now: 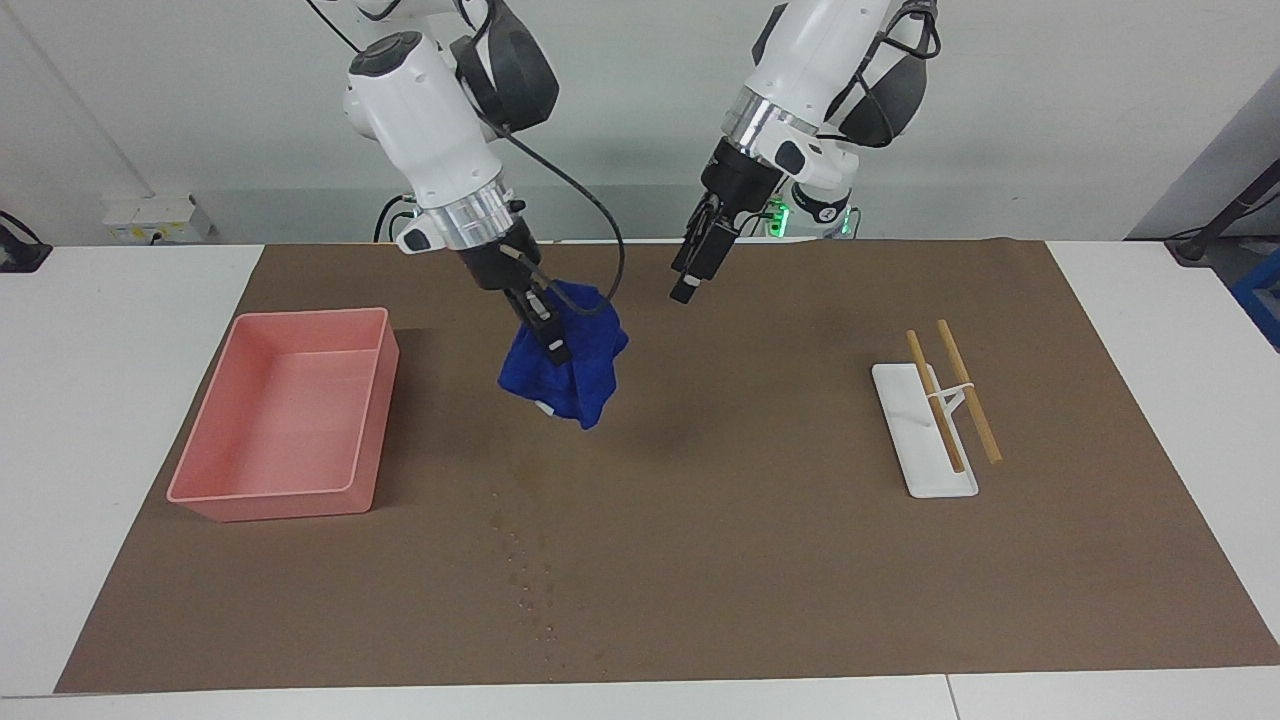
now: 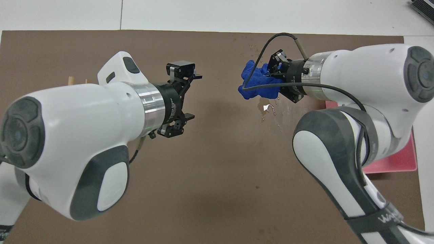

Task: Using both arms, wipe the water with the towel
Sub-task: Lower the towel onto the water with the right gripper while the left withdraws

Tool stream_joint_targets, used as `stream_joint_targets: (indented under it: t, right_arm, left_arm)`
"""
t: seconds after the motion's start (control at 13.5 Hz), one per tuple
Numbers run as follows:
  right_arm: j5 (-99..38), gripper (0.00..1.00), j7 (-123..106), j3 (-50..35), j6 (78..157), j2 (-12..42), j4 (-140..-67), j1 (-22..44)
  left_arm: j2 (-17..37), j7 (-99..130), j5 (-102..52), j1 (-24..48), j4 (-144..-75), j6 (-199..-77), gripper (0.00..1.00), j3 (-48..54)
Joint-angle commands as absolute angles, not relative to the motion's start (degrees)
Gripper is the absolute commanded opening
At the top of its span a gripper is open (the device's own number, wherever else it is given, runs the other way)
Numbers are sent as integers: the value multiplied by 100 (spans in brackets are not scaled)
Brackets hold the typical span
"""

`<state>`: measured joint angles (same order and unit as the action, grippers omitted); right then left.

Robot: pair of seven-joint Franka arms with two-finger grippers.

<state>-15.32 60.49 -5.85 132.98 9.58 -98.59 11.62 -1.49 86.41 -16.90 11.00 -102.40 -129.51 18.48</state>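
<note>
The blue towel point(image 1: 575, 380) point(image 2: 253, 84) hangs bunched from my right gripper point(image 1: 548, 345) point(image 2: 271, 78), which is shut on its upper folds, above the brown mat. My left gripper point(image 1: 684, 285) point(image 2: 193, 96) is in the air beside it, toward the left arm's end, open and holding nothing. A clear gap separates it from the towel. Water droplets point(image 1: 528, 585) are scattered on the mat farther from the robots than the towel. In the overhead view a small shiny puddle point(image 2: 268, 109) shows just below the towel.
A pink tray point(image 1: 282, 503) point(image 2: 403, 162) stands on the mat at the right arm's end. A white stand point(image 1: 925, 470) carrying two wooden sticks point(image 1: 968, 392) sits toward the left arm's end. The brown mat point(image 1: 800, 580) covers most of the table.
</note>
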Motion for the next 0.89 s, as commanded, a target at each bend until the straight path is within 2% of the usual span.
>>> stream_joint_targets:
  t: [0.0,0.15,0.37,0.59,0.81]
  right_arm:
    - [-1372,0,5127,-642,14384,1676,-9791,1108]
    - [-1143,0,4232,-633,15096,2186,-9721,1108]
    - [-1125,0,3388,-633,15853,2802,-9633,950]
    - [-1125,0,2533,-633,16705,3434,-9642,861]
    - [-1142,0,2531,-624,16814,3446,-10052,861]
  left_arm:
    - [-290,6749,-1582,416,-10345,-12526,100,1837]
    - [-316,5141,-1538,-85,-10336,-12079,100,1802]
    - [-334,3197,-645,-657,-10214,-11341,100,1793]
    - [-238,904,-256,-1053,-9548,-10112,100,1793]
    - [8,37,-54,-1257,-8896,-9161,100,1749]
